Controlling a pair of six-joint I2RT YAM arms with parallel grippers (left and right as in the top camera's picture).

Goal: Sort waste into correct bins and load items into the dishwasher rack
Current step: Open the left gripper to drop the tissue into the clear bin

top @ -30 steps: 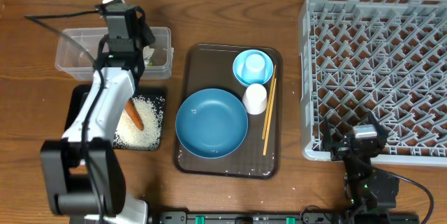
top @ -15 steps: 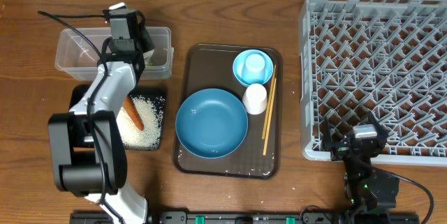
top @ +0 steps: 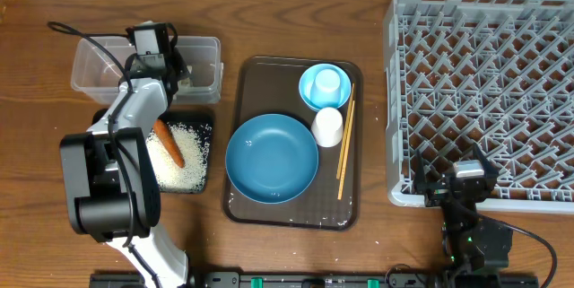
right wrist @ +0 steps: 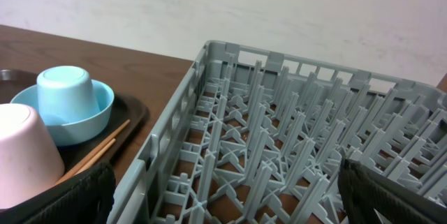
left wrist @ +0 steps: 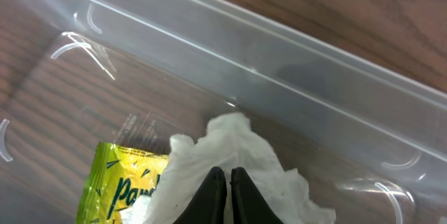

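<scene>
My left gripper [top: 176, 71] reaches down into the clear tub [top: 94, 73]. In the left wrist view its jaws [left wrist: 227, 173] are shut on crumpled white tissue [left wrist: 258, 154], just above the tub floor [left wrist: 293, 84]. A yellow-green wrapper [left wrist: 115, 182] lies beside the tissue. Rice [top: 186, 149] and a carrot [top: 169, 143] lie in the black tray [top: 208, 126]. The blue dish [top: 271, 158], small bowl [top: 311, 97], white cup [top: 328, 126] and chopsticks [top: 344, 140] rest on the brown tray. My right gripper [top: 455, 185] stands open and bare at the rack's [top: 484, 82] near edge.
The brown serving tray [top: 269, 68] sits between the bins and the rack. A light-blue cup [top: 330, 82] stands upside down in the small bowl. In the right wrist view the rack's wall [right wrist: 174, 133] lies between my open right gripper [right wrist: 227, 196].
My left arm has moved down into the clear tub, jaws staying shut. The right arm has not moved.
</scene>
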